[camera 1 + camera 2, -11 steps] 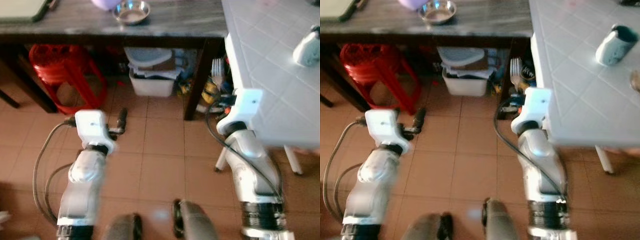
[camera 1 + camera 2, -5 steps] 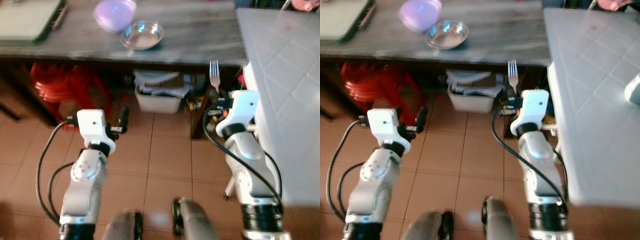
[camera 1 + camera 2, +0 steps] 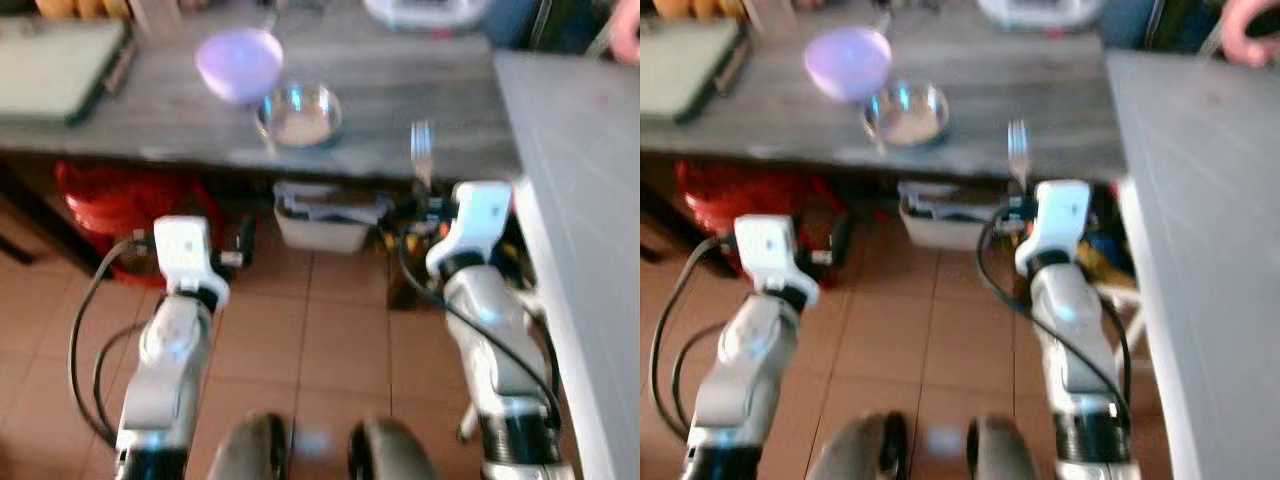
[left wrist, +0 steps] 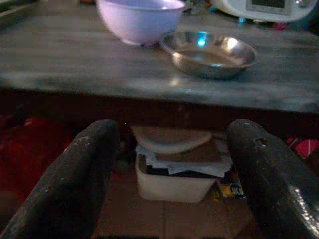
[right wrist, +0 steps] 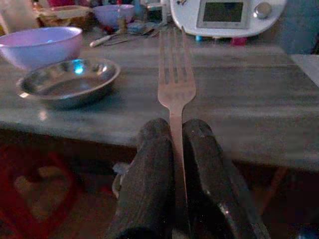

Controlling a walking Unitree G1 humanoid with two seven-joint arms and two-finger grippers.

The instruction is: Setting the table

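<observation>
My right gripper (image 5: 174,134) is shut on a metal fork (image 5: 175,79), tines pointing up and forward, held in front of the grey wooden table (image 3: 380,90). The fork (image 3: 421,150) shows above the right wrist. On the table stand a steel bowl (image 3: 298,113) and a lilac bowl (image 3: 240,62) just behind it to the left. My left gripper (image 4: 169,164) is open and holds nothing, level with the table's front edge, facing the steel bowl (image 4: 209,52) and the lilac bowl (image 4: 142,17).
A white tiled table (image 3: 580,200) runs along the right. Under the grey table are a red stool (image 3: 110,195) and a white bin (image 3: 325,220). A white appliance (image 5: 227,15) and a green board (image 3: 55,60) sit on the grey table. A pink curved object shows at the top right.
The camera has moved forward and tilted up, so the grey table and bowls sit lower and closer. The fork stays held in my right gripper. The picture is more blurred now.
</observation>
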